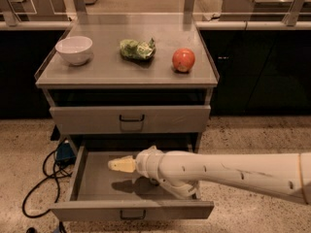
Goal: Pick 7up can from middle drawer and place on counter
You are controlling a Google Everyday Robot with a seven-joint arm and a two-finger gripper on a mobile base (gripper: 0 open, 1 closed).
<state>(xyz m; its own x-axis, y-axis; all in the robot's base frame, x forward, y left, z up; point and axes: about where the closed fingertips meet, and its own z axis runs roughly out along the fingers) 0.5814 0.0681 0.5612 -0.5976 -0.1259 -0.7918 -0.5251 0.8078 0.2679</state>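
Note:
The middle drawer [95, 186] is pulled open below a closed upper drawer [130, 119]. Its grey floor is bare on the left. My gripper [121, 164] is inside the drawer, well above the floor near the back, pointing left. My white arm [218, 171] comes in from the right and covers the drawer's right half. The 7up can is hidden or out of view. The counter [107, 69] is the flat grey top of the cabinet.
On the counter stand a white bowl [74, 49] at the left, a green crumpled bag [137, 49] in the middle and a red apple [183, 60] at the right. A blue box and black cables [60, 154] lie on the floor to the left.

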